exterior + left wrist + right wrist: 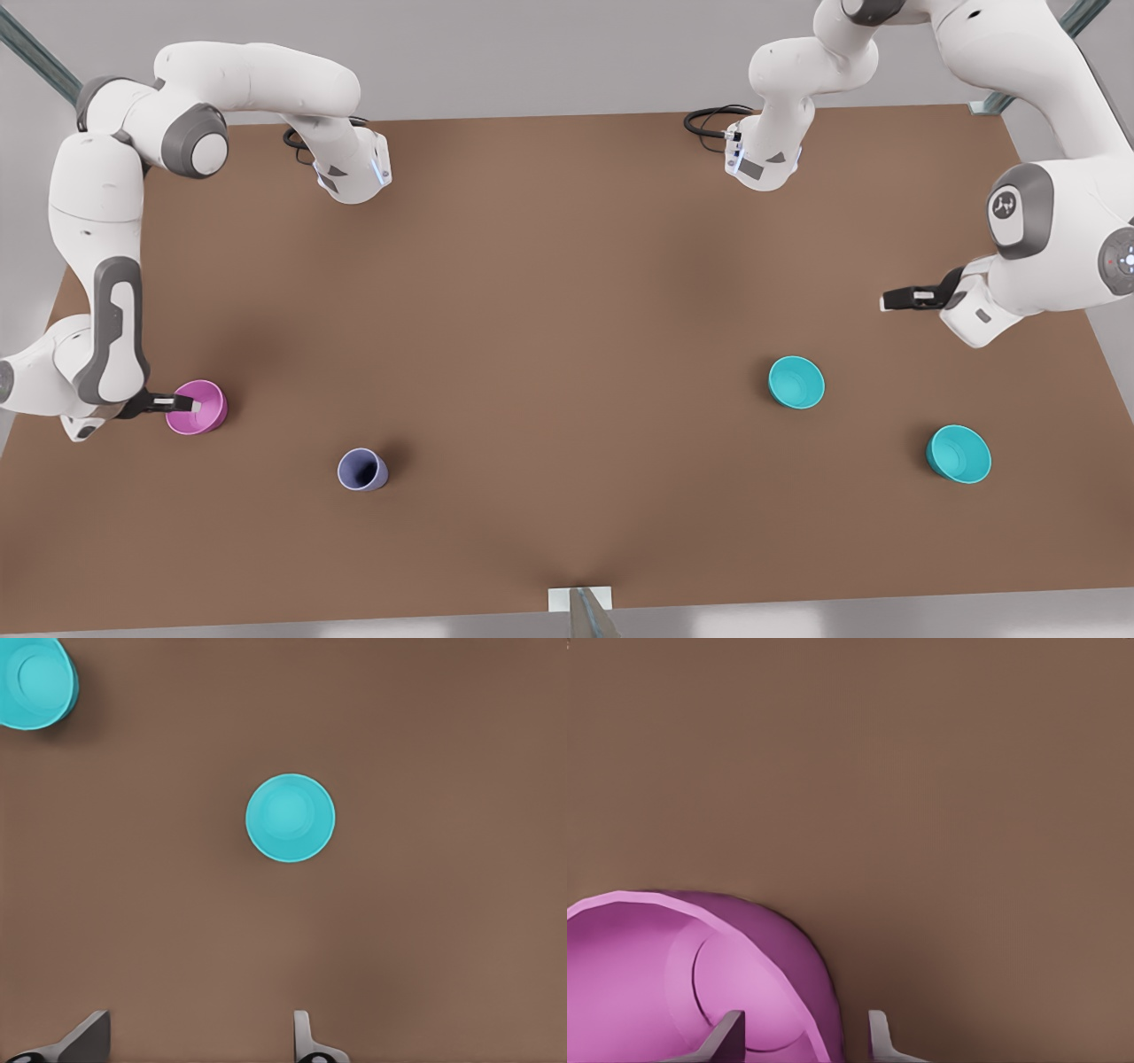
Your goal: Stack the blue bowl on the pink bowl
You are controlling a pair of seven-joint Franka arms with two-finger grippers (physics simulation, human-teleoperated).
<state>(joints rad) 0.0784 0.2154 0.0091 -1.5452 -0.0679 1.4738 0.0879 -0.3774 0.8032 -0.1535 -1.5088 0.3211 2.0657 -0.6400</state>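
On the front view's near right sits a twin turquoise bowl [959, 453]; the lavender cup [362, 469] stands near left. Farther back, the right gripper [190, 404] straddles the pink bowl [197, 407]'s rim with fingers spread, apparently ready to pinch. The blue bowl [796, 382] rests mid-right, and the left gripper [889, 300] hovers beyond it with fingers spread, likely waiting.

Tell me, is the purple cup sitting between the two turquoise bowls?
No, the lavender cup stands near the pink bowl, far from both turquoise bowls.
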